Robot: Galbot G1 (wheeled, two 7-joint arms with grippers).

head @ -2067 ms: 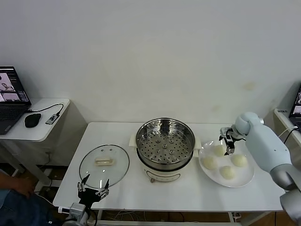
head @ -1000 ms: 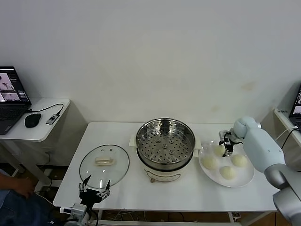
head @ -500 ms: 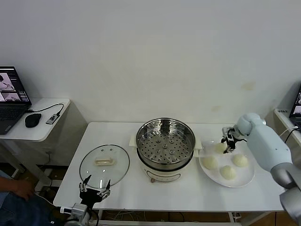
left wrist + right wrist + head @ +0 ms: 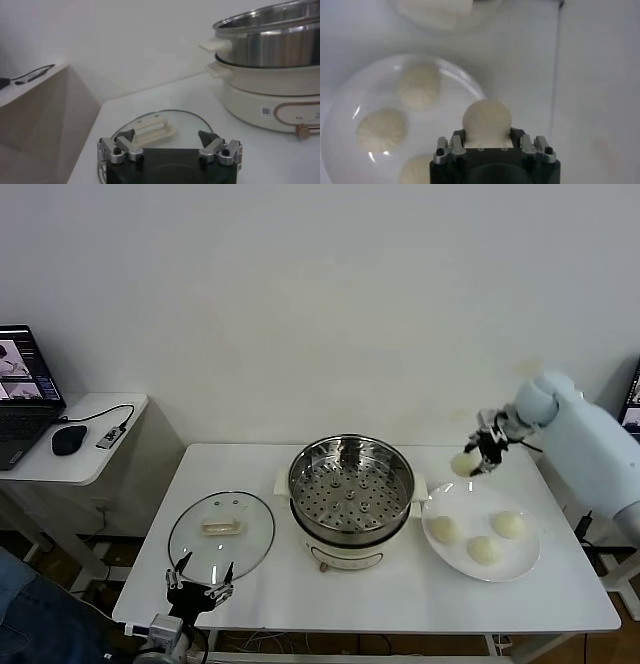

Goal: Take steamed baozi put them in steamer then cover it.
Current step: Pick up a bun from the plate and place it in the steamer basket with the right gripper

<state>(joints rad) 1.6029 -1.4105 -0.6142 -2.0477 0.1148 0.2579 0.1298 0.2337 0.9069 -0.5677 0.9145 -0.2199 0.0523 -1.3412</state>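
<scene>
Head view: nearest, the left gripper (image 4: 199, 592) idles at the table's front edge, fingers spread and empty, just in front of the cover (image 4: 221, 530), which lies flat left of the steamer (image 4: 351, 487). The steamer stands open, its tray empty. On the plate (image 4: 527, 562) right of the steamer rest three baozi (image 4: 484, 549). Farthest, the right gripper (image 4: 483, 452) is clenched on a fourth bun (image 4: 463, 464), lifted above the plate's far edge. The first transfer is under way. Next, the bun likely needs carrying left over the steamer, lowering onto the tray, then release.
</scene>
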